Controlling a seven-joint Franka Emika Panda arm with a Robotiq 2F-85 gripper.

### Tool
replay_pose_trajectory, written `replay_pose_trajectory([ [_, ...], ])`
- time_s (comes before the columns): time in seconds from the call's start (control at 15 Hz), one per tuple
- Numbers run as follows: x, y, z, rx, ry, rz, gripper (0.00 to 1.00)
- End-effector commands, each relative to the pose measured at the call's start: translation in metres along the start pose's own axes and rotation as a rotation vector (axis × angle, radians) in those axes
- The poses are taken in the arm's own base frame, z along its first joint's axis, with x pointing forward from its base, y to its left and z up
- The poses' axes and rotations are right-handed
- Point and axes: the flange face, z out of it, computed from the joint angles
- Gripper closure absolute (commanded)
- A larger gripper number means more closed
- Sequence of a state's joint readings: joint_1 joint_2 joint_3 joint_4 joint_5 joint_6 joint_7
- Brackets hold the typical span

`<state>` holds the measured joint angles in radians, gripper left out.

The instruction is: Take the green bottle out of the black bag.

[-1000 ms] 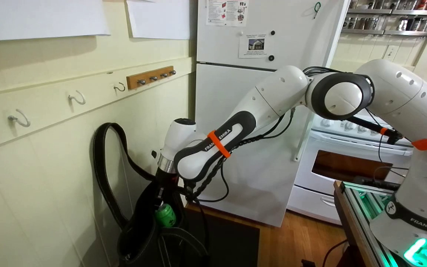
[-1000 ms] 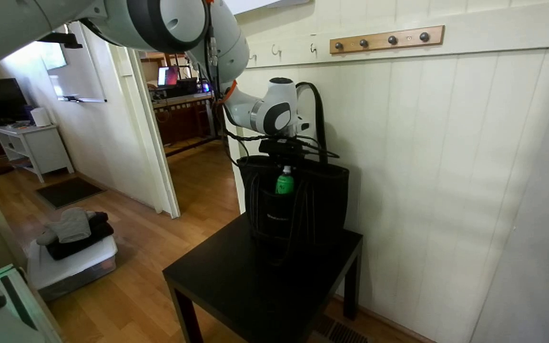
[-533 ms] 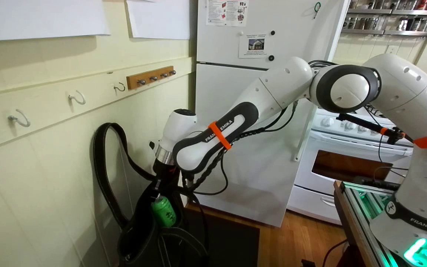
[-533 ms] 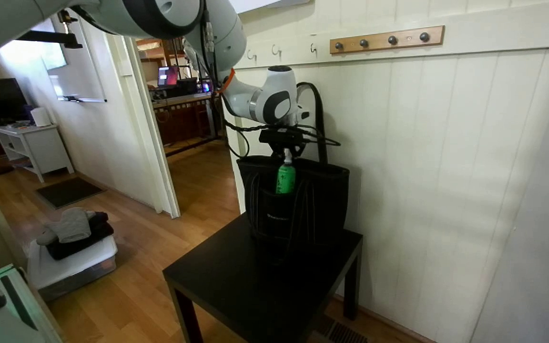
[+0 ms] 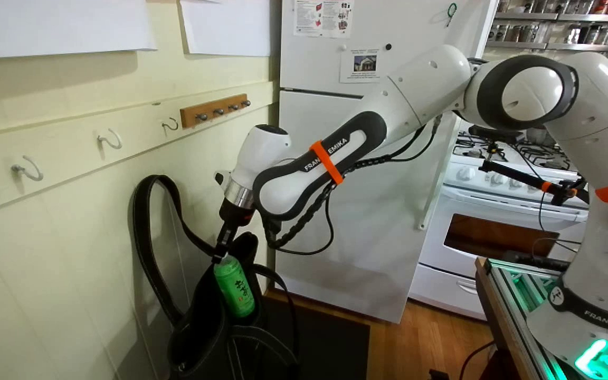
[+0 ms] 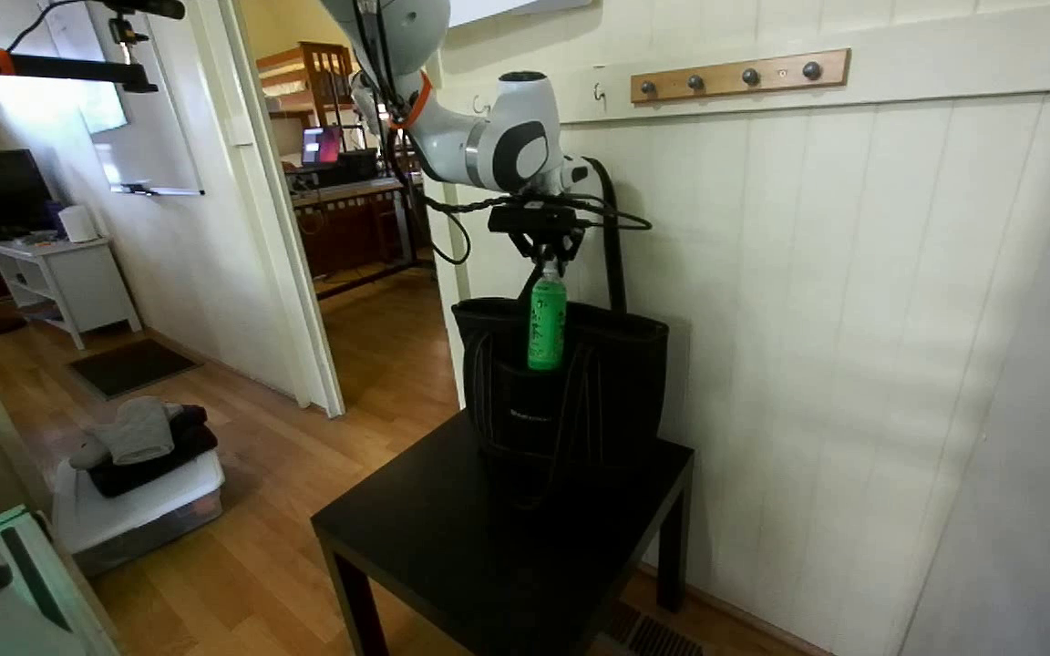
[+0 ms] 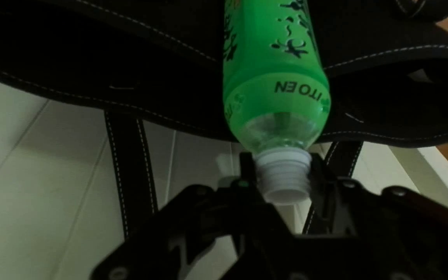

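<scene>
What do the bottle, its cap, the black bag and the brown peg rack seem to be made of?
Bottle: probably clear plastic, shiny; its shoulder is transparent, the green seeming a printed wrap.
Cap: likely white plastic, matte, with ringed sides.
Bag: perhaps heavy cloth, matte black, pale stitching along soft, wavy edges.
Peg rack: likely wood, perhaps varnished, by its warm brown; grain unclear.
</scene>
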<state>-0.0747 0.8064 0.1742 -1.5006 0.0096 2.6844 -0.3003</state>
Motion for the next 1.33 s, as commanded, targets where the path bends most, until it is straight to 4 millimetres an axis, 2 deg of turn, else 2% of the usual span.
replay_pose_trajectory([
  [0.0,-0.010,-0.003,-0.033,-0.024,0.019,0.024,0.88],
  [0.47,-0.006,-0.010,-0.086,-0.055,0.081,-0.002,0.88],
  [0.73,0.006,-0.022,-0.109,-0.059,0.155,-0.039,0.88],
  [1.0,0.019,-0.039,-0.117,-0.042,0.212,-0.075,0.88],
  [1.27,0.027,-0.057,-0.112,-0.002,0.234,-0.113,0.88],
])
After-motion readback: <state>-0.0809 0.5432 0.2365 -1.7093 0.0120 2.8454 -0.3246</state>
